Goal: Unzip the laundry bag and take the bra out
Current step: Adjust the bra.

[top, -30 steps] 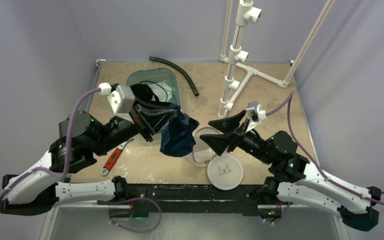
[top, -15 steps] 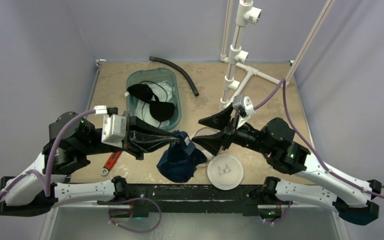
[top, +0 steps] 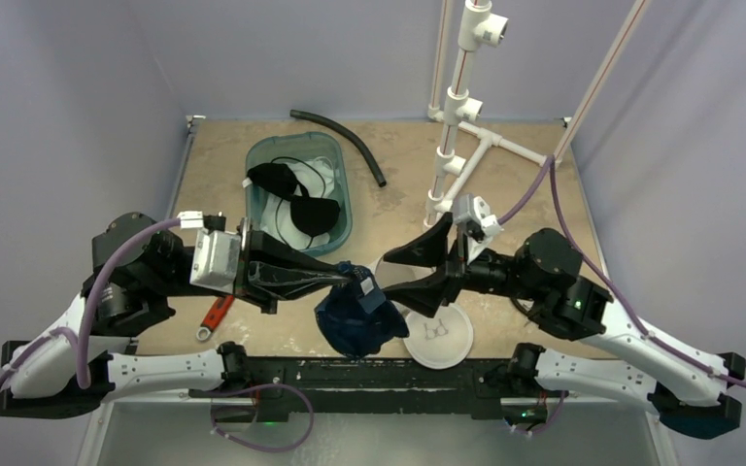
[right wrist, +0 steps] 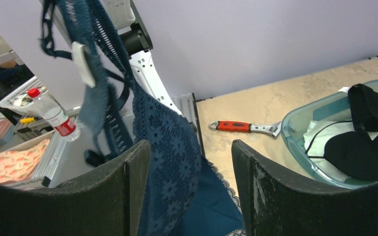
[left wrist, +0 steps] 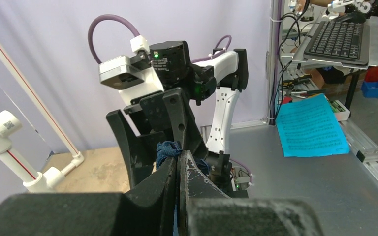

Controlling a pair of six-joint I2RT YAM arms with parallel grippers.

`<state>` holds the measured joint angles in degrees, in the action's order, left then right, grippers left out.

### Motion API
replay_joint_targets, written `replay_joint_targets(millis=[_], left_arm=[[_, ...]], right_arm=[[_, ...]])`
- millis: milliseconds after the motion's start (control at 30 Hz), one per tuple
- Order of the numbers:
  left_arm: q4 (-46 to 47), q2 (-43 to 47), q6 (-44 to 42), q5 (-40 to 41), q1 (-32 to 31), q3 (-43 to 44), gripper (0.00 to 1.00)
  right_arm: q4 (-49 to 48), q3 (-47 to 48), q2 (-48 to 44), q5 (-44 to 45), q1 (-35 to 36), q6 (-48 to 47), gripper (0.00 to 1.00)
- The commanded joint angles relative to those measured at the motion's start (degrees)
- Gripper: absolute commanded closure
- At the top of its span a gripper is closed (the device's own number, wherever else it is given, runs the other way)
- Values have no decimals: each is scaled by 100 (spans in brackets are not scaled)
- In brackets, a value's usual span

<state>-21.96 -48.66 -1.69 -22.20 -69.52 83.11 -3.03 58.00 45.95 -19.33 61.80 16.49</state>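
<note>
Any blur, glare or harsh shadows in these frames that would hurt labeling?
Top external: evenly lit and sharp, soft shadows only, no glare on the blue bra. Left wrist: its own dark fingers fill the bottom, soft with little detail; background sharp. Right wrist: near fingers slightly soft, the lace crisp.

The tan speckled worktop carries a teal plastic tub (clothes inside), a curved black hose, a red-handled wrench, a white pipe stand and the round white laundry bag.
</note>
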Motion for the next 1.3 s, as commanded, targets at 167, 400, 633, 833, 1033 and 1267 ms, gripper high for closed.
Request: replay_joint_targets(millis=[167, 400, 633, 833, 1033, 1267], left_arm=[[167, 89, -199, 128, -29, 249, 100], [223, -60, -221, 110, -27, 337, 100], [249, -99, -225, 117, -27, 390, 100], [321, -85, -175, 54, -28, 390, 100], [341, -101, -173, 45, -33, 403, 100], [399, -145, -188, 32, -28, 359, 100]], right_arm=[[96, 223, -497, -88, -26, 117, 37], [83, 211, -236, -199, -21, 161, 42], [27, 146, -117, -204, -27, 156, 48], [8, 76, -40, -121, -23, 155, 56], [-35, 51, 71, -341, -25, 159, 57], [-143, -16, 217, -593, -17, 126, 79]])
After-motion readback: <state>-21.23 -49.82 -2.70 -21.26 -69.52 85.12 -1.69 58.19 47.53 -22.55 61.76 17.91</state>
